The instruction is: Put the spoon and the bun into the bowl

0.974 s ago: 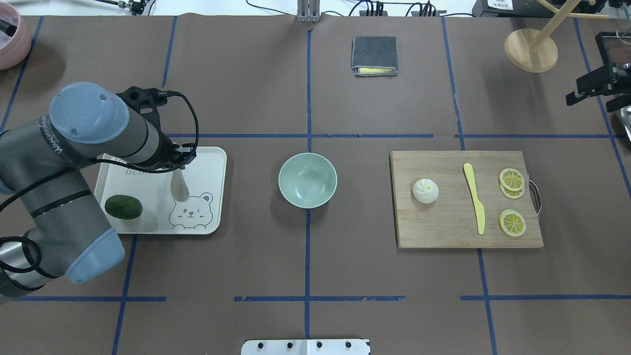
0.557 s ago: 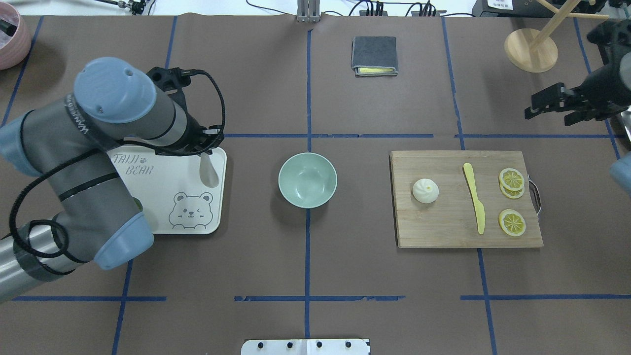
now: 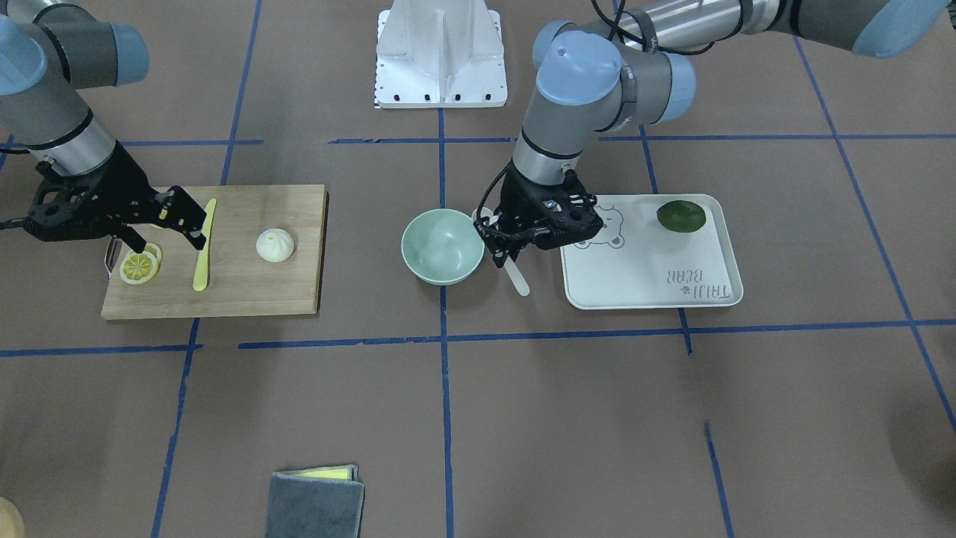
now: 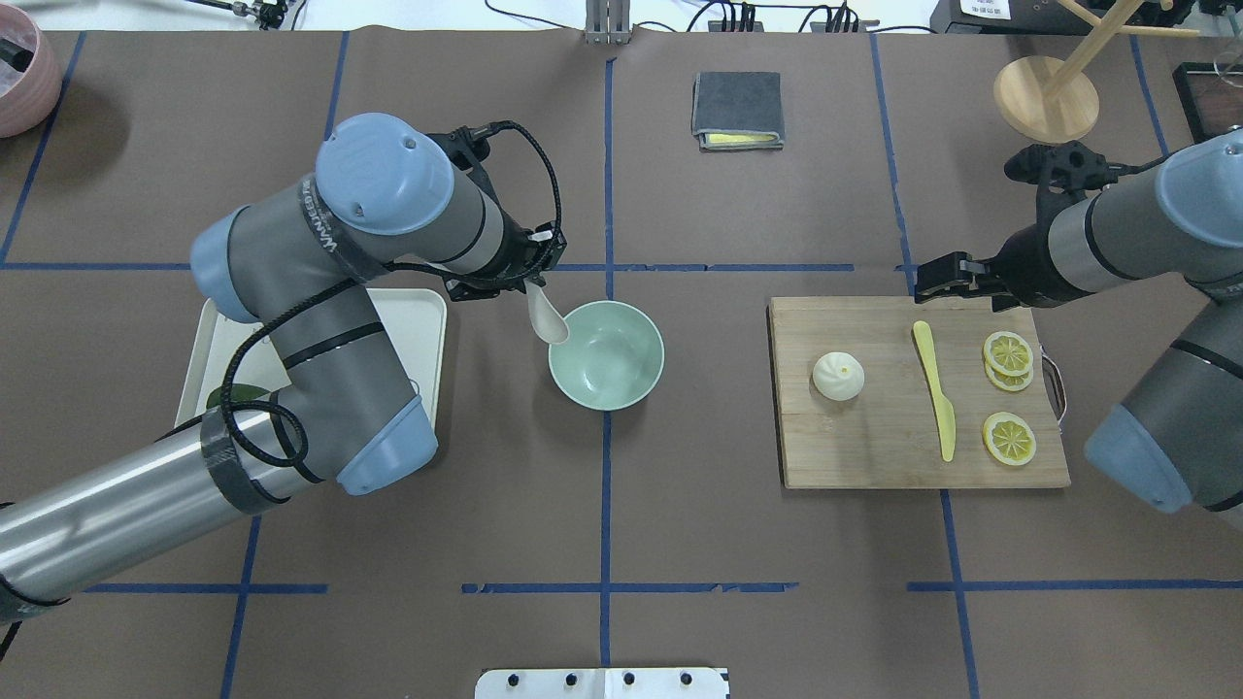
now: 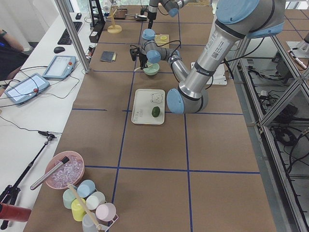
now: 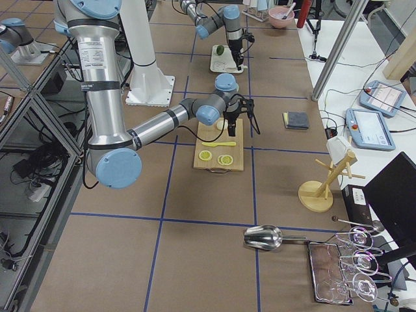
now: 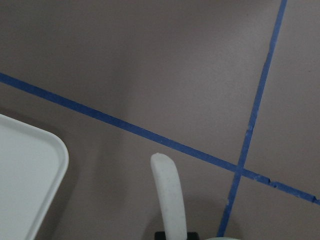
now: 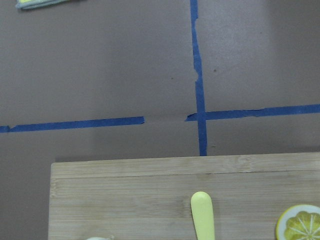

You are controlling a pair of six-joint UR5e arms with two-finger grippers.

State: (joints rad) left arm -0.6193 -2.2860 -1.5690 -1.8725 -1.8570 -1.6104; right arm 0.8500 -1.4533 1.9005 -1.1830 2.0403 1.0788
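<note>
Left tool (image 4: 532, 282) grips the spoon (image 4: 549, 321), hanging below it beside the bowl (image 4: 660, 351).

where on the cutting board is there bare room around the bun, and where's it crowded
Bare wood surrounds the bun: the cutting board's whole left part, from its left edge to the yellow knife. Right of the knife it is crowded: lemon slices lie between it and the board's handle.
</note>
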